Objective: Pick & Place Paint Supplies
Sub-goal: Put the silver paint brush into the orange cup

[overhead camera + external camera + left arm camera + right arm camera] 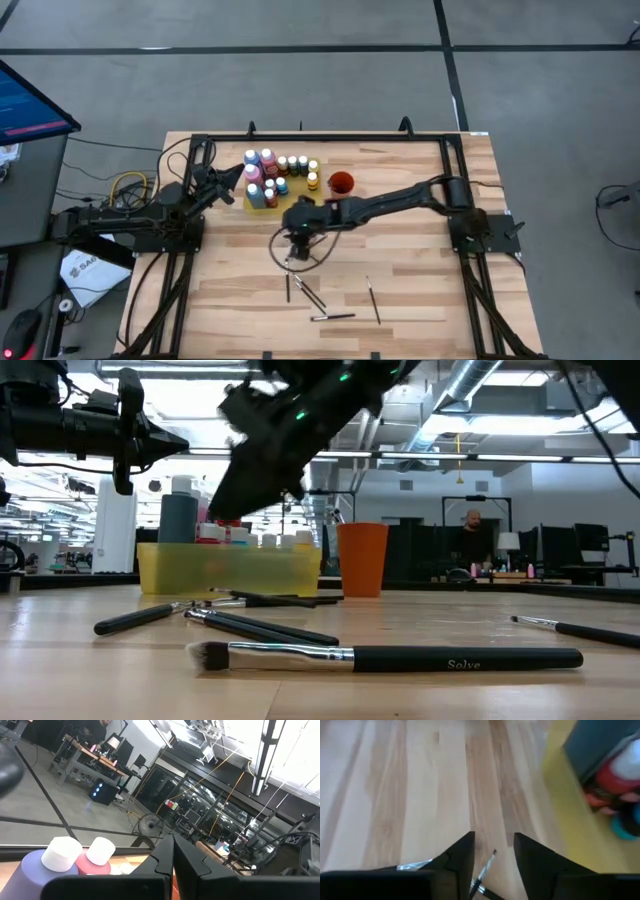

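The right hand point(297, 243) is hovering with fingers parted and empty above loose brushes point(318, 298) lying on the worktop point(420, 290), likely lining up a pick. The left hand point(243, 176), closed on nothing, is waiting beside the bottles point(272, 178) grouped in their yellow bin point(254, 201).

An orange-red cup point(341, 183) is seen standing upright on the wooden table point(420, 290), just beyond and right of the right gripper point(297, 243). A yellow bin point(256, 201) is set between both grippers. Behind, a person point(472, 538) is glimpsed at a cluttered desk point(500, 574).
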`<state>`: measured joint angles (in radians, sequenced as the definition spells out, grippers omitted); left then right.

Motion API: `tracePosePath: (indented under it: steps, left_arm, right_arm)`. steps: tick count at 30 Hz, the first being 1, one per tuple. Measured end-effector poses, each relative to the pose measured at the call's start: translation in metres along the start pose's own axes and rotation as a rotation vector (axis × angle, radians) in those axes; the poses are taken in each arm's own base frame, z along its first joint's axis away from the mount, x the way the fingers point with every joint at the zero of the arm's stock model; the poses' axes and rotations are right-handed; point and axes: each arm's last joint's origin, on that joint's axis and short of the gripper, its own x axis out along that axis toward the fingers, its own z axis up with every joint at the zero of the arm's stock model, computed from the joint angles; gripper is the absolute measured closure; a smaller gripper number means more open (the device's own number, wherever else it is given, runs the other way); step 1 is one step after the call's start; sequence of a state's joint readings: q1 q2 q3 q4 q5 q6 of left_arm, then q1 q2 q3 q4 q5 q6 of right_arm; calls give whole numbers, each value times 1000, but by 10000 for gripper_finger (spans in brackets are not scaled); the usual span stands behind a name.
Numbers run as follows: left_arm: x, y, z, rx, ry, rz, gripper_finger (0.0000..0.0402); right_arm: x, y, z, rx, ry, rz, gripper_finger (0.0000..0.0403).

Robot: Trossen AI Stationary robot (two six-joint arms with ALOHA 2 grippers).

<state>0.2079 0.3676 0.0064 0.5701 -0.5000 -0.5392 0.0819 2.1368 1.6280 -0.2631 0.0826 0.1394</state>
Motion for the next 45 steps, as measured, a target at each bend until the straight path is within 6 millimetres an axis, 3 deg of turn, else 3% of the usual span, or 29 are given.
tracePosePath:
  steps: [5, 9, 19, 23, 28, 38, 45]
  left_arm:
    - [0, 0, 0, 0, 0, 0, 400]
    - [0, 0, 0, 0, 0, 0, 400]
    - [0, 0, 0, 0, 0, 0, 400]
    - [0, 0, 0, 0, 0, 0, 400]
    - [0, 0, 0, 0, 0, 0, 400]
    - [0, 0, 0, 0, 0, 0, 400]
    - [0, 0, 0, 0, 0, 0, 400]
  right_arm:
    - [28, -2, -1, -2, 95, -11, 251]
    - [40, -5, -12, -8, 182, -26, 244]
    - [58, -9, -26, -19, 218, -40, 246]
    - [63, -11, -34, -10, 264, -42, 267]
    - [62, -12, -36, -12, 294, -49, 383]
    - [49, -7, -25, 22, 248, -9, 398]
    - [-2, -1, 20, 30, 54, 26, 399]
